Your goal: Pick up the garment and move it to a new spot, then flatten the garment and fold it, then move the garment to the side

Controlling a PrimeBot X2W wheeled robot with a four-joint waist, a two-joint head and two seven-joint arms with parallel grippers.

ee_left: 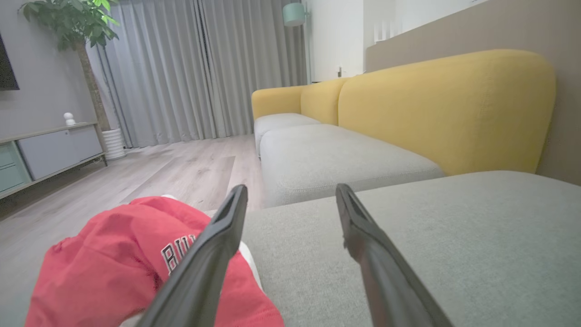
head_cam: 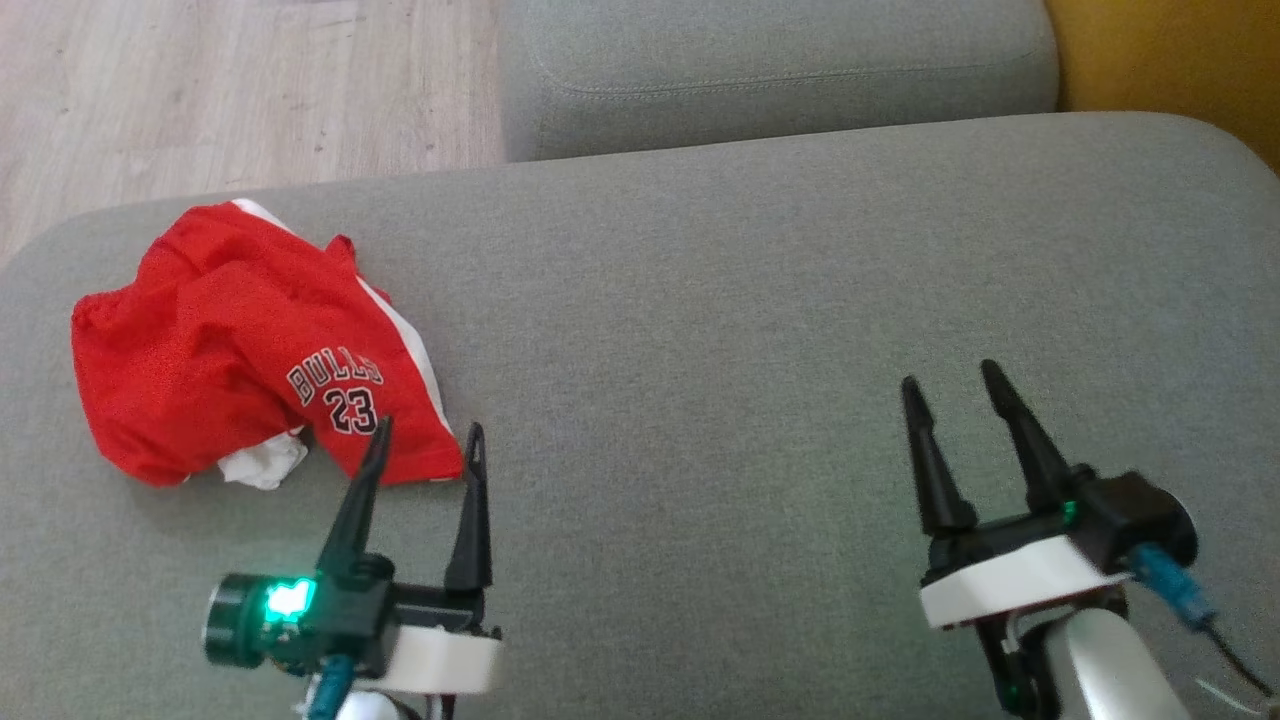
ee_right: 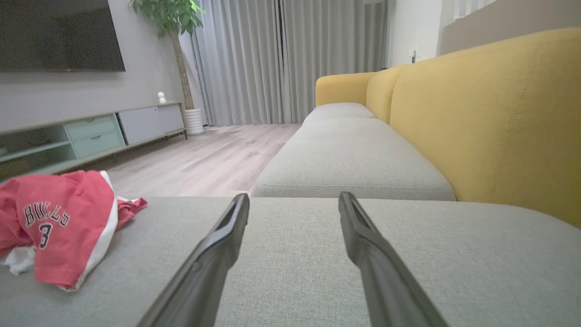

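**Item 1: red basketball shorts** (head_cam: 230, 350). Crumpled in a loose heap on the left part of the grey sofa seat cushion (head_cam: 700, 300), near its left and far edges. White side stripe; "BULLS 23" printed in black and white, facing up. A bit of white fabric (head_cam: 262, 462) shows at the near edge.

**Item 2: left gripper** (head_cam: 429, 425). Released, jaws spread wide, holding nothing. It sits at the near right corner of the shorts. In the head view its left finger overlaps the red cloth, but contact cannot be told.

**Item 3: right gripper** (head_cam: 949, 374). Released, jaws apart, empty. It is over bare cushion, well apart from the shorts.

**Surroundings:** second grey seat cushion (head_cam: 770, 70) beyond the first; yellow backrest (ee_left: 445, 104) along the right; pale wood floor (head_cam: 200, 90); grey curtains (ee_right: 281, 59); potted plant (ee_right: 168, 18); wall television (ee_right: 59, 34) above a low cabinet (ee_right: 91, 131).
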